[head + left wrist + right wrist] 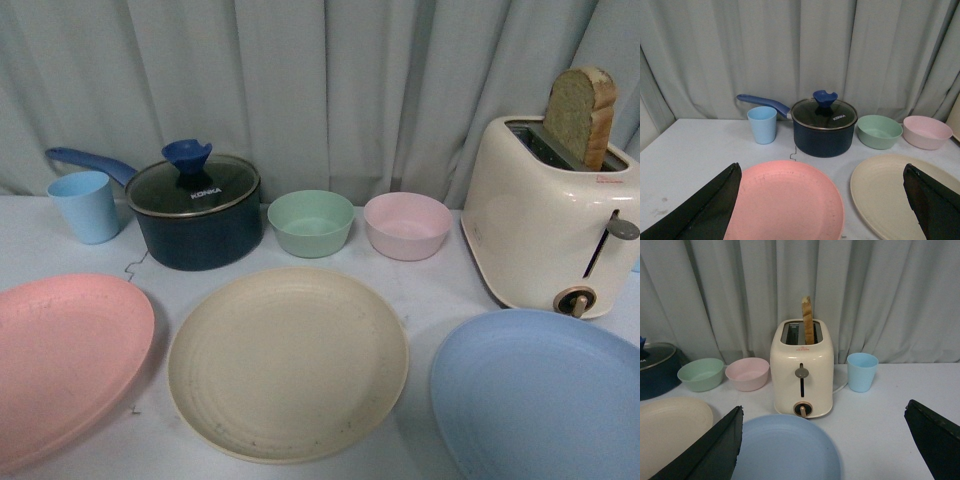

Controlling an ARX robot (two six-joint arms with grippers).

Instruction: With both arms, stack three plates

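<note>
Three plates lie flat and apart in a row along the near side of the counter [440,285]. None overlaps another, so stacking has not begun. The pink plate [65,360] sits at 9 o'clock from the cream plate [288,362], partly cut off by the front view's edge. The left gripper [821,167] is aimed at it, jaws spread wide with nothing between them. That spread looks meant to take the rim of this plate, the one nearest that arm.

The cream plate is in the middle and probably within reach of both arms, so it seems the natural base for the pile. Behind it, the lidded saucepan [197,212] stands at 11 o'clock, the green bowl [311,223] at 12 and the pink bowl [407,226] at 1. All three are set back far enough to leave the plates room.

The light blue plate [545,395] lies at about 3 o'clock, just in front of the toaster [545,225]. The right gripper [825,406] faces it, likewise wide apart and empty, presumably ready for its near edge.
</note>
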